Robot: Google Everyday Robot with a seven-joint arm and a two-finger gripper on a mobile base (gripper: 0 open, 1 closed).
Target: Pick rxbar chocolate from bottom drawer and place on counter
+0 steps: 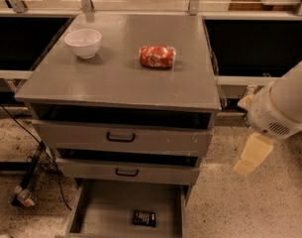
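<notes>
The rxbar chocolate (144, 218) is a small black wrapper lying flat on the floor of the open bottom drawer (108, 207), near its front middle. The counter (125, 78) is the grey cabinet top above the drawers. My gripper (252, 156) hangs to the right of the cabinet below the white arm (284, 108), at about the height of the counter. It is well apart from the rxbar and holds nothing that I can see.
A white bowl (83, 42) and a red can sit on the counter. Two upper drawers with black handles (121, 137) stand slightly open. A bottle (25, 197) and cables lie on the floor at the left.
</notes>
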